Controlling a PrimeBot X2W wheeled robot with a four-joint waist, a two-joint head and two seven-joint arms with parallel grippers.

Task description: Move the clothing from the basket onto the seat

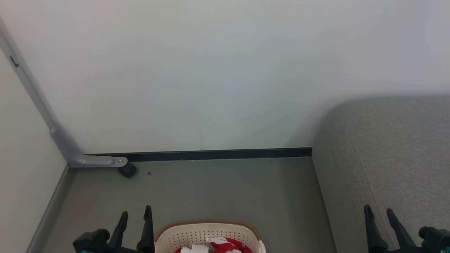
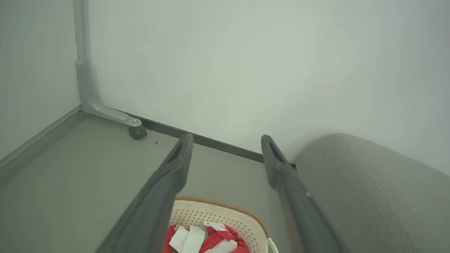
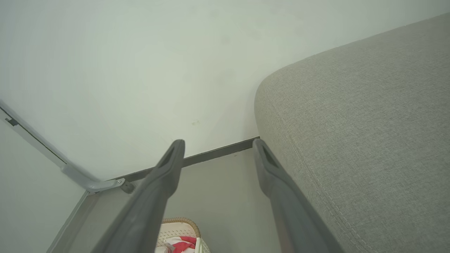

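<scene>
The cream basket [image 1: 207,233] with a brown rim sits on the floor at the bottom centre of the head view. Red and white clothing [image 1: 225,245] lies bunched inside it. The grey seat [image 1: 386,165] fills the right side, its rounded corner by the wall. My left gripper [image 1: 135,214] stands open just left of the basket, nothing between its fingers. My right gripper [image 1: 379,212] stands open over the seat's front edge, holding nothing. In the left wrist view the basket [image 2: 225,214] and clothing [image 2: 205,239] lie below my left gripper [image 2: 226,146]. The right wrist view shows my right gripper [image 3: 218,149] beside the seat [image 3: 358,123], and the basket [image 3: 179,226] low down.
A white wall [image 1: 211,70] with a dark baseboard [image 1: 218,154] closes the far side. A grey metal frame leg [image 1: 95,160] with a black caster [image 1: 127,170] stands in the left corner. Bare grey floor [image 1: 211,189] lies between basket and wall.
</scene>
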